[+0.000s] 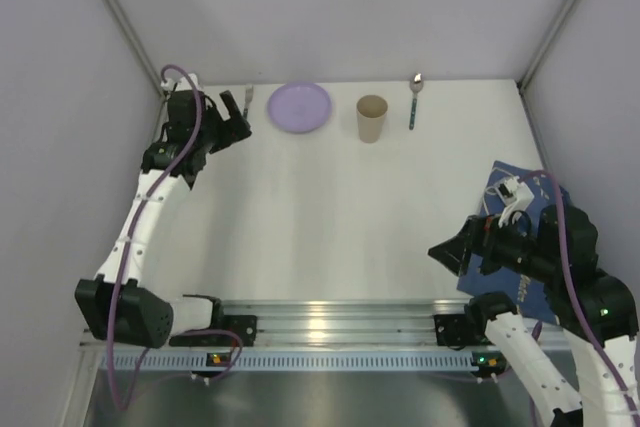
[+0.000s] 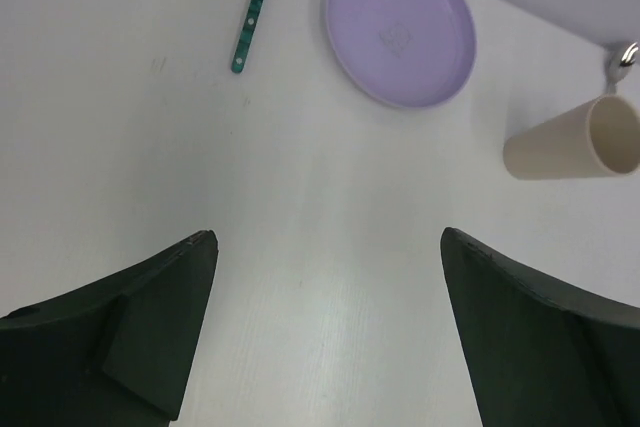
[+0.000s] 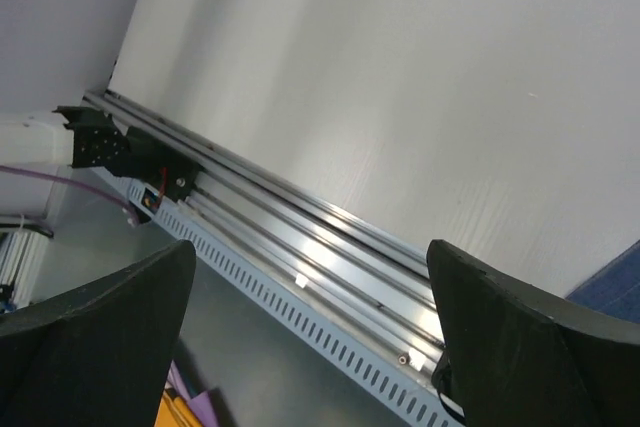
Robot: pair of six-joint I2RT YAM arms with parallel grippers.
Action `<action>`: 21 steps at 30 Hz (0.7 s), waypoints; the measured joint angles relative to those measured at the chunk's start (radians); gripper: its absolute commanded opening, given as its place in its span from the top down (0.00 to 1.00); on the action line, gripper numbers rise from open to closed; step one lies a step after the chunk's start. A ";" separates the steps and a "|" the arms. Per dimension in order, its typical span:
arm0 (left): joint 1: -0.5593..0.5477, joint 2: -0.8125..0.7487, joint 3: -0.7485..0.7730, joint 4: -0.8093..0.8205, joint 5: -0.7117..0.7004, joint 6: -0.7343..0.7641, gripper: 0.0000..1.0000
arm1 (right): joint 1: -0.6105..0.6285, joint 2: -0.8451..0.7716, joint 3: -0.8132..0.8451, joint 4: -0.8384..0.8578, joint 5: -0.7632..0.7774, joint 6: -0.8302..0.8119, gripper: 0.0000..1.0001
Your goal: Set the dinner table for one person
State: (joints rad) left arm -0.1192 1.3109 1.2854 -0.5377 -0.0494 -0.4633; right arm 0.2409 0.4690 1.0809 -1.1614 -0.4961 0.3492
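The dinner table [image 1: 330, 217] is a plain white top with a silver rail [image 1: 330, 319] along its near edge. Lined up at the far edge are a teal-handled fork [image 2: 248, 27], a lilac plate [image 1: 303, 107], a beige cup [image 1: 372, 118] and a teal-handled spoon [image 1: 415, 99]. In the left wrist view the plate [image 2: 400, 25] and cup [image 2: 575, 142] lie ahead of my fingers. My left gripper [image 1: 243, 119] hovers open just near of the fork, nothing between its fingers. My right gripper [image 1: 443, 252] is open and empty at the near right, pointing left across the table.
A dark blue placemat [image 1: 505, 187] lies at the right edge, partly under my right arm; its corner [image 3: 615, 282] shows in the right wrist view. Grey walls enclose the table on three sides. Below the rail is a perforated cable tray [image 3: 300, 322].
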 measured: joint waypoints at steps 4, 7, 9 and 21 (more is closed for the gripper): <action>-0.001 -0.108 -0.016 0.024 -0.030 -0.069 0.03 | 0.002 0.005 0.001 -0.018 0.077 0.011 0.00; 0.038 -0.092 -0.052 0.044 0.057 -0.124 0.09 | 0.002 0.042 0.031 -0.050 0.198 0.033 0.00; 0.020 -0.035 -0.066 0.044 0.056 -0.151 0.08 | 0.002 0.086 0.076 -0.062 0.290 0.050 0.00; -0.362 0.072 -0.033 -0.032 -0.015 -0.106 0.08 | -0.106 0.487 0.080 0.046 0.578 0.177 0.01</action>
State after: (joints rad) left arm -0.4808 1.3830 1.2522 -0.5694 -0.0643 -0.5697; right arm 0.1349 0.9558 1.1614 -1.1156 0.0818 0.5266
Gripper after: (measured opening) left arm 0.932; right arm 0.996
